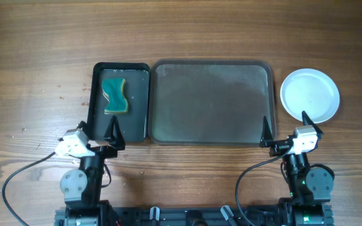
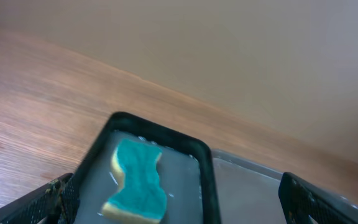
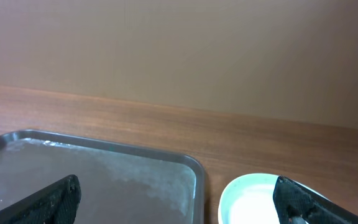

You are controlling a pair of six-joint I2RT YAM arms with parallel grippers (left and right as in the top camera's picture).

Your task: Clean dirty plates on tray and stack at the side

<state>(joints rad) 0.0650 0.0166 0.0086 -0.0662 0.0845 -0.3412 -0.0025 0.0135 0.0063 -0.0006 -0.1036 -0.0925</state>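
You see the large grey-green rectangular tray bare, with the round white plates apparently stacked just right of it: cleaning looks finished. Hence your left gripper and right gripper hang spread, empty, at the near edges of the two trays.

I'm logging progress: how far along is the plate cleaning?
Looks finished. Done: the large tray holds no plates; a white plate, possibly a stack, sits on the table to its right, count unclear. The green sponge lies in the small black tray. In hand: nothing; the left gripper and right gripper are open and empty. Left: nothing visible.
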